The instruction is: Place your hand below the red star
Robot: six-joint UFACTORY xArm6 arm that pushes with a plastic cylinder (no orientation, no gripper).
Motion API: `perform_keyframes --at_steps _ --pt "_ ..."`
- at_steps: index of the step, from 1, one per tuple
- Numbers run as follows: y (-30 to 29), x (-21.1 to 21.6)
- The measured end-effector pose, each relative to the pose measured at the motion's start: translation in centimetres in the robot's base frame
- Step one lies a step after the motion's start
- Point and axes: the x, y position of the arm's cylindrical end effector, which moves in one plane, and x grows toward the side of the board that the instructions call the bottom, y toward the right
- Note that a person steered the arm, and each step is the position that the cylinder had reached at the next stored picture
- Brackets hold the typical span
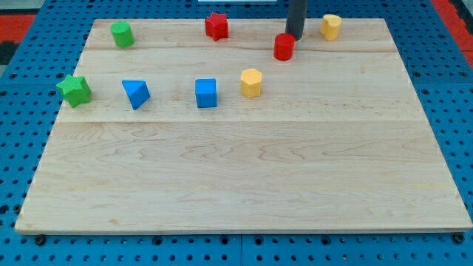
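Note:
The red star (216, 26) lies near the board's top edge, a little left of centre. My tip (294, 36) is the lower end of a dark rod coming down from the view's top. It stands well to the right of the red star and just above and right of a red cylinder (284, 46), close to it or touching. The tip is level with the star's lower part, not below it.
A yellow block (331, 26) sits right of the rod. A yellow hexagon (251, 82), blue cube (206, 93), blue triangle (136, 93) and green star (74, 89) form a row below. A green cylinder (122, 34) is top left. The wooden board (244, 177) lies on blue pegboard.

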Motion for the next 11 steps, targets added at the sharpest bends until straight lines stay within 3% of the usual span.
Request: perform_keyframes --at_steps 3,5,6,7,8,11 --pt "-24.5 0.5" --pt "-32.4 0.8" --pt "-30.3 1.2" --pt "-20.5 1.7" --pt "-16.0 1.7" --pt "-12.1 1.7"
